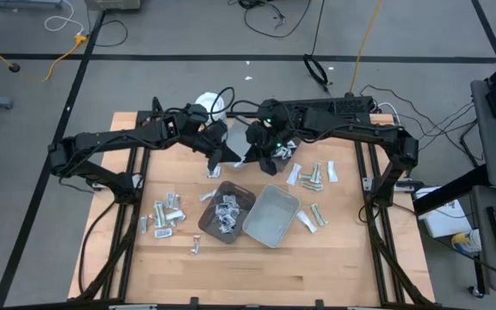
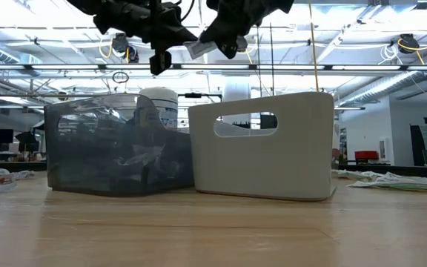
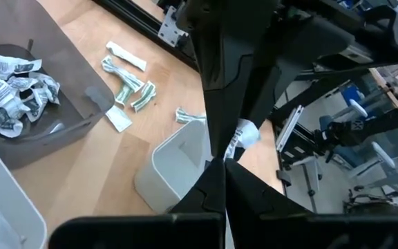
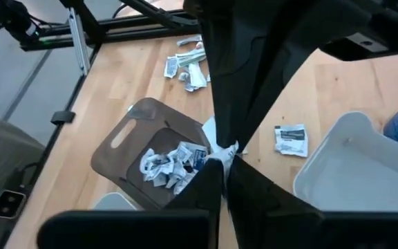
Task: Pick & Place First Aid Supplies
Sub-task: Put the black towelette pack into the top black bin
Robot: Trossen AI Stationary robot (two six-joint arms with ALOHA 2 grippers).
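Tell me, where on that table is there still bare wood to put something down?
The widest bare stretch is the table's front strip, below the brown tray and grey tray. The far right corner is also free. It's crowded left of the brown tray with packets, right of the grey tray with more, and at the back under both arms.

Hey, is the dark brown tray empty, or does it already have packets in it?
Not empty. The dark brown tray holds a heap of crumpled white packets; the grey tray beside it looks bare.

The right claw (image 4: 224,160) pinched a small white crumpled packet (image 4: 221,151). Below sat a brown plastic tray (image 4: 126,138) holding crumpled white packets (image 4: 171,164) on the wooden bench (image 4: 144,83).
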